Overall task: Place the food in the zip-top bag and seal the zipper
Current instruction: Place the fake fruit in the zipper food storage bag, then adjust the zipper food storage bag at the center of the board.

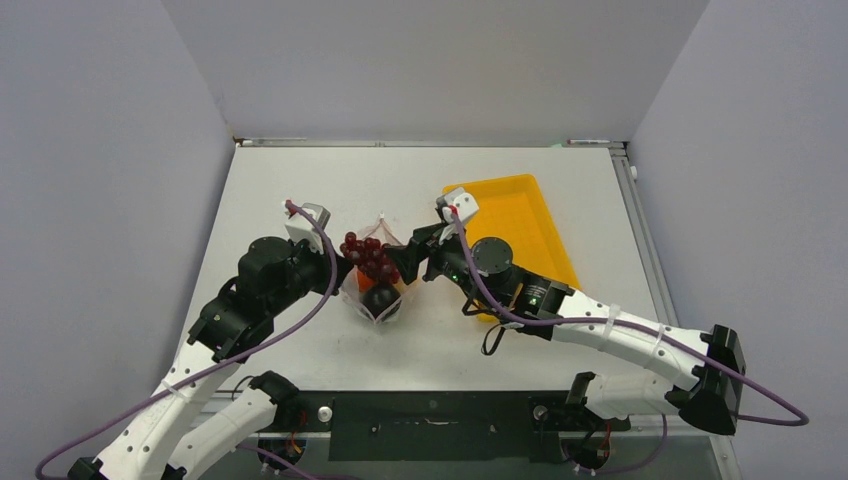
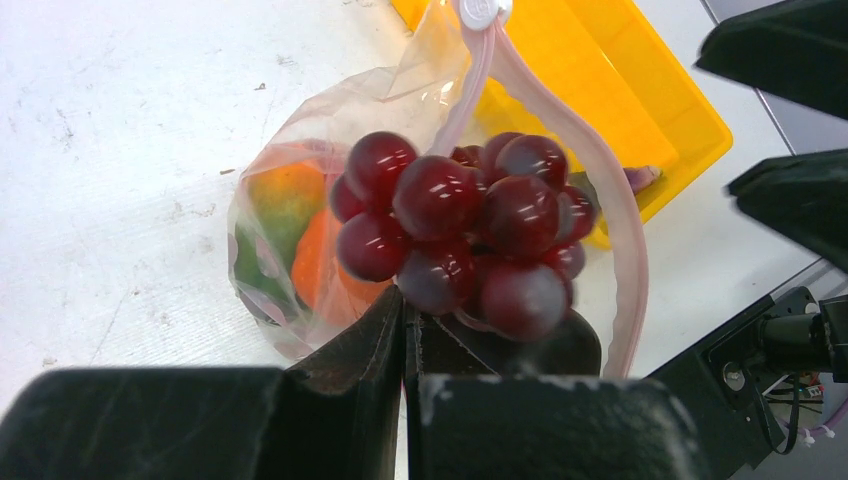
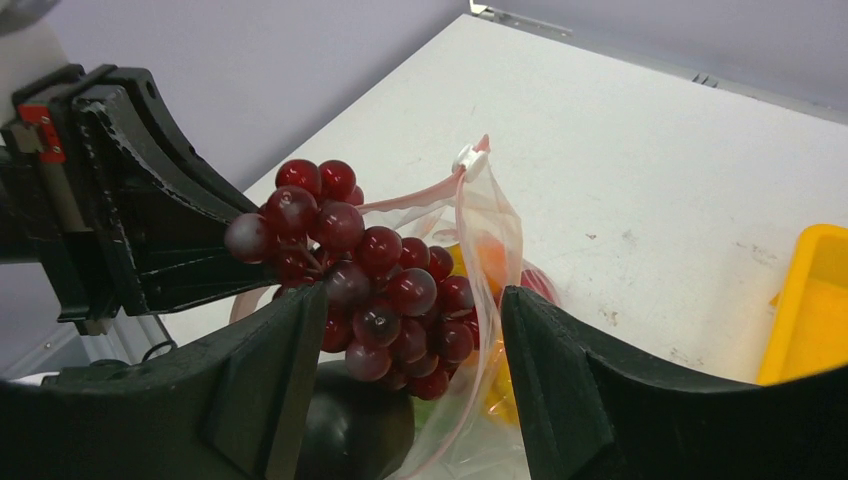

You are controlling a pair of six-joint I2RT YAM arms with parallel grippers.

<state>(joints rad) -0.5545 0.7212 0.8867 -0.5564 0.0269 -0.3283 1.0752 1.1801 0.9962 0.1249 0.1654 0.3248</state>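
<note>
On the table [image 1: 300,190], the grape cluster [image 3: 375,285] crowns the open zip-top bag [image 2: 262,175]; right gripper [image 3: 410,305] fingers spread either side, left gripper [image 2: 405,350] fingers pressed together, pinching bag rim. Bag prob. floppy & slick, grapes light, knobbly. Best hold: the zipper [image 2: 628,270] strip, not film.

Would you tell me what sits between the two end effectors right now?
The grape cluster sits between the left end effector and the right end effector, at the mouth of the bag; the top view shows it.
</note>
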